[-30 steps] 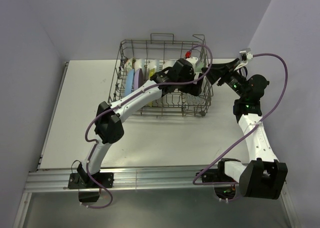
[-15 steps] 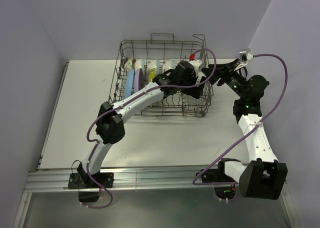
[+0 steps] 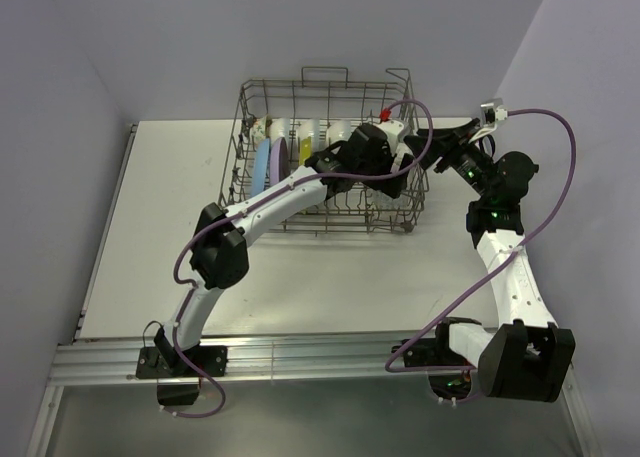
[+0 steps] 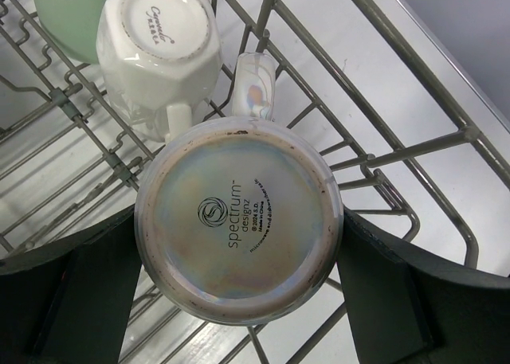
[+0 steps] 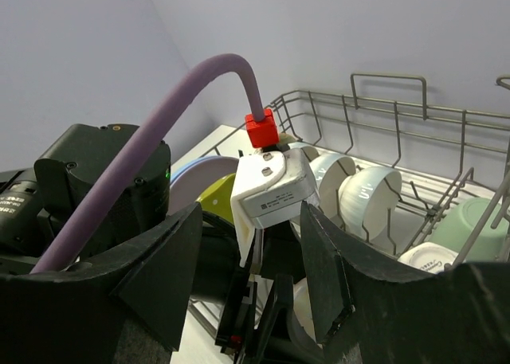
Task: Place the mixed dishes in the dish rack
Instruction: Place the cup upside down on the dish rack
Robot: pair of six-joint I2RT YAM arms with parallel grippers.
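The dish rack (image 3: 325, 81) stands at the back of the table. In it stand a blue plate (image 3: 261, 165), a lavender plate (image 3: 276, 160), a yellow-green plate (image 3: 302, 149) and white bowls (image 3: 335, 132). My left gripper (image 3: 388, 180) reaches into the rack's right end. In the left wrist view the left gripper (image 4: 239, 292) is shut on an upside-down iridescent cup (image 4: 239, 221), just above the rack wires (image 4: 414, 149). Beside the cup stand an inverted white mug (image 4: 159, 41) and a pale green cup (image 4: 68, 13). My right gripper (image 3: 440, 149) hovers open and empty by the rack's right wall.
The right wrist view looks past the left wrist camera (image 5: 275, 189) to white bowls (image 5: 370, 197), the green cup (image 5: 470, 221) and the rack's rim (image 5: 390, 81). The left arm's purple cable (image 3: 420, 127) arches over the rack's right wall. Walls close in on three sides.
My left gripper has shifted a little to the right and toward the front inside the rack with the cup. The right arm has barely moved.
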